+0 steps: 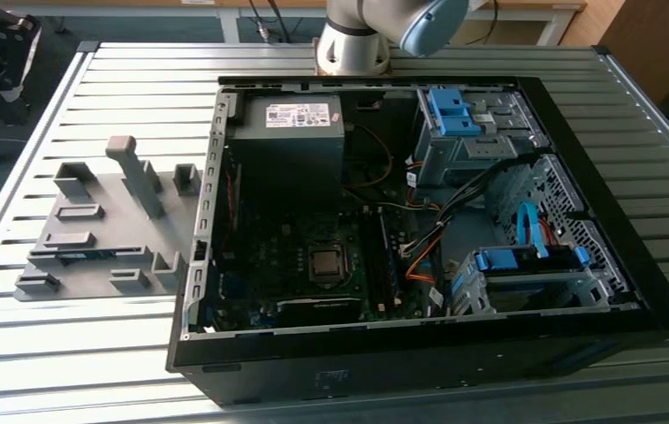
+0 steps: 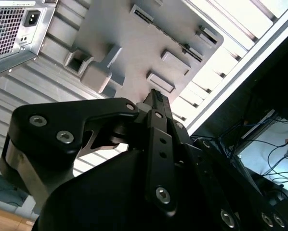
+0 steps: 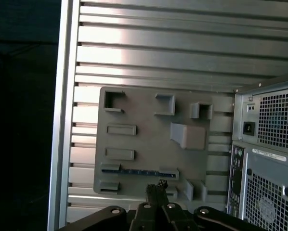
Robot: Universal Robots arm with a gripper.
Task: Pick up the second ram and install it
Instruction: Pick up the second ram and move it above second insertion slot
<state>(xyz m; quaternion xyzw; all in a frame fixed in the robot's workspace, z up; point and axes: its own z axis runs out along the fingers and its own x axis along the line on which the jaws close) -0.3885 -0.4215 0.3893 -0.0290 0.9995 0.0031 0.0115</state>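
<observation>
**Exterior view.** The computer case [image 1: 429, 371] is lying open on the slatted table [image 1: 310, 62], with the grey holder tray [image 1: 110, 212] just beside it on the exterior view's left. The second ram [image 1: 89, 253] is resting in a tray slot and is showing as a thin dark strip. The arm [image 1: 352, 40] is rising behind the case, and the frame edge is cutting off its upper part. On the motherboard [image 1: 310, 265] the memory slots are lying in shadow, so it cannot be told whether any is filled.

**Second wrist view.** The gripper [image 2: 156, 98] is hanging over the tray [image 2: 134, 53], clear of it. It is being seen side-on here, so its opening cannot be read from this view. Its body is hiding much of the table.

**First wrist view.** The gripper [image 3: 156, 185] is appearing closed, with nothing held. The second ram [image 3: 134, 172] is sitting on edge between two end blocks of the tray [image 3: 144, 110]. It is lying below the gripper and is not touched by it. The height separating them is large.

**Hazards (judgement).**
- A closed claw descending here would be striking the stick's top edge or a grey block rather than straddling the board.
- A grasp taken off-centre would be tilting the thin stick, and a tilted stick would be jamming in its slot.
</observation>
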